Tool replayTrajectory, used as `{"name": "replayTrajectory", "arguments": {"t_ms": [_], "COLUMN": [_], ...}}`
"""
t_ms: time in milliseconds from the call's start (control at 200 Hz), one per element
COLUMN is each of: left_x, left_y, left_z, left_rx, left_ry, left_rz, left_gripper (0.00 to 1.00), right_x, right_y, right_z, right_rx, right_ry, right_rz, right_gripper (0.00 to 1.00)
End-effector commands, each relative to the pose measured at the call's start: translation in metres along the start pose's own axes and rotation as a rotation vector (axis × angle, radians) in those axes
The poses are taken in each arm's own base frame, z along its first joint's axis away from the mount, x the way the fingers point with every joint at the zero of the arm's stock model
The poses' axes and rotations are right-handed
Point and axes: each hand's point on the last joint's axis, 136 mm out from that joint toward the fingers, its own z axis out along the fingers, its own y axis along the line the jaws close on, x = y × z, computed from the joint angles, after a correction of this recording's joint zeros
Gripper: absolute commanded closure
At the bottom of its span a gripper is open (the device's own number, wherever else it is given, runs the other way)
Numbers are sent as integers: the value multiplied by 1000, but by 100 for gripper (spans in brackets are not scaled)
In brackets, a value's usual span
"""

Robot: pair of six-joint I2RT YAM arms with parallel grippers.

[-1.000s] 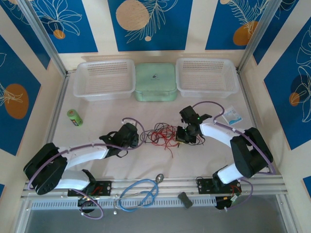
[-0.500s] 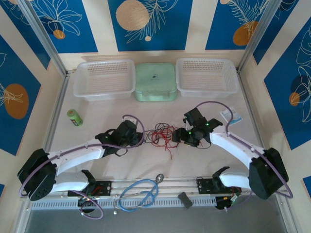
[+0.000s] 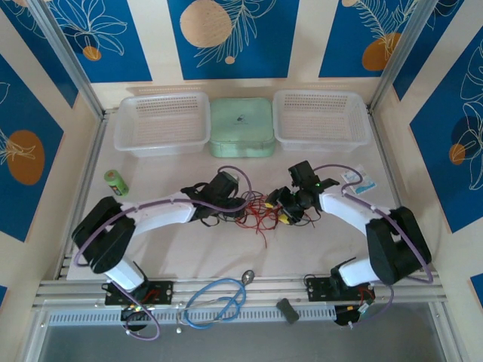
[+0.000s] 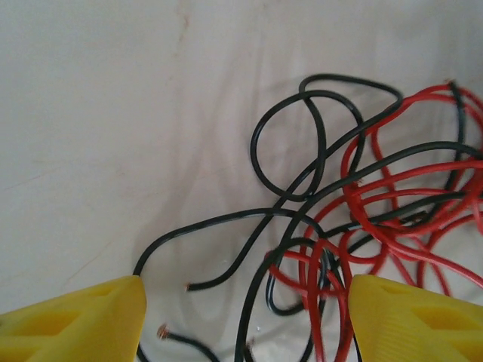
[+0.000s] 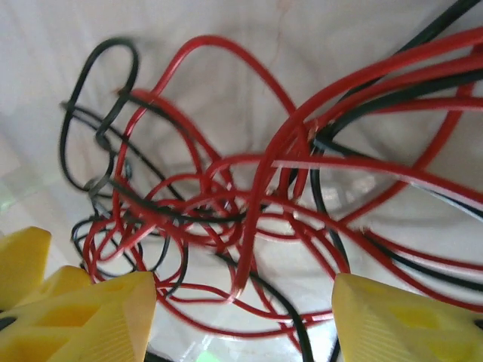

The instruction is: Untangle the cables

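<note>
At the far left of the top view a small green can lies well apart from the work. Behind it the left basket lines the back edge of the table together with the green box and the right basket, so the back offers little room. The left gripper reaches in from the left to the edge of the cables, a knot of thin red and black wires at the centre of the frame. In the left wrist view its yellow fingertips stand wide apart at the bottom corners, released, with black loops between them and nothing pinched. It is probably placed there to take a loose black strand on that side. The right gripper meets the knot from the right, also released: in its wrist view the fingertips flank red strands without closing on them. Bare table lies below the knot in the frame and to either side, which looks like good room for drawing wires apart. A white packet lies by the right rail.
</note>
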Motion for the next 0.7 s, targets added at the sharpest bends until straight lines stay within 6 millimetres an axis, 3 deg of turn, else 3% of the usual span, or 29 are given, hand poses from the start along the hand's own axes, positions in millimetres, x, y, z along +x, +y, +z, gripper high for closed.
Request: {"name": "replayTrajectory", "arguments": {"t_ms": [0, 145, 280, 355, 435, 600, 695], "left_x": [-14, -10, 0, 8, 14, 20, 20], "left_y": [-21, -25, -18, -5, 11, 43, 57], "left_z": [9, 25, 36, 37, 30, 6, -7], "left_rx": [74, 99, 83, 33, -28, -155, -198], "left_ry": [-37, -43, -36, -36, -50, -72, -90], "left_rz": [37, 21, 0, -17, -32, -37, -43], "left_gripper": [30, 36, 58, 75, 84, 88, 88], "right_x": [-8, -14, -18, -22, -27, -36, -37], "right_y": [6, -4, -11, -18, -25, -32, -29], "right_z": [11, 27, 33, 31, 24, 6, 0], "right_rx": [-28, 2, 28, 53, 84, 128, 141], "right_ry": [-3, -4, -15, -36, -69, -133, -143], "right_rz": [93, 121, 118, 106, 86, -20, -119], "right_gripper": [37, 48, 72, 86, 96, 99, 90]}}
